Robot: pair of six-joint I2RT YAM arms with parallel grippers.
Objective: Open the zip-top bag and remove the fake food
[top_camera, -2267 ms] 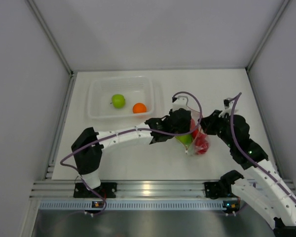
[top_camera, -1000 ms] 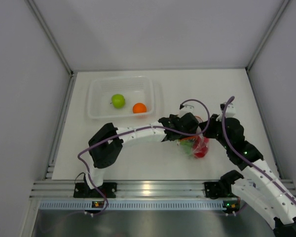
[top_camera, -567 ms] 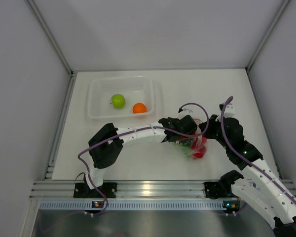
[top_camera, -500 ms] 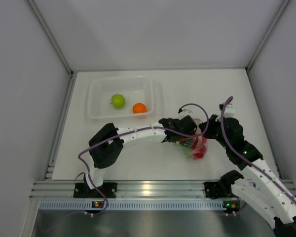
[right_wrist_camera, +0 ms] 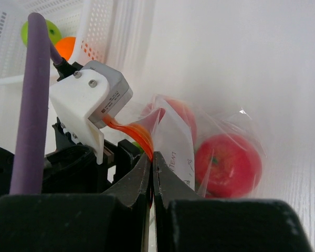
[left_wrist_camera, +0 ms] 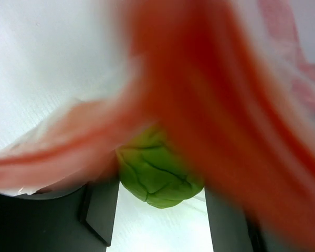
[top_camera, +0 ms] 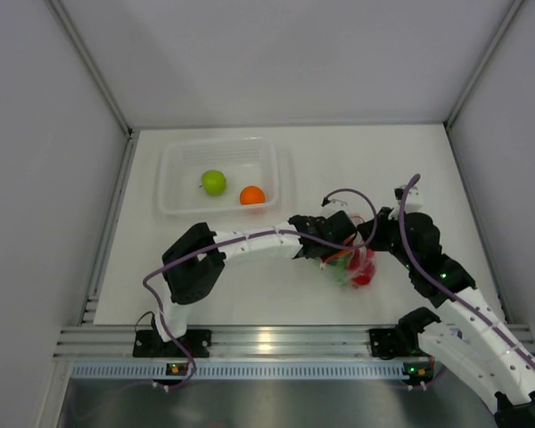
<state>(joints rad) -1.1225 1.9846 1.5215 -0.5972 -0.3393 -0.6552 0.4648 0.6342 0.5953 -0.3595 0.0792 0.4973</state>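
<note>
Zip-top bag [right_wrist_camera: 179, 144] mouth pinched in my right gripper [right_wrist_camera: 152, 157]; left gripper [left_wrist_camera: 160, 207] straddles green fruit [left_wrist_camera: 157, 173], can't tell if clamped

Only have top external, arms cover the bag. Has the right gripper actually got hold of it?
Observer: Yes. In the right wrist view the right gripper is shut on the mouth edge of the clear floppy plastic zip-top bag, at its orange-red zipper strip.
Operator: Left one?
Observer: The left gripper has a finger on either side of a lime-green glossy plastic fruit. Contact is unclear because the view is blurred.
Operator: Red fruit gripped?
Observer: No. The red ball-shaped glossy plastic fruit lies in the bag beside the right fingers, not between them.
</note>
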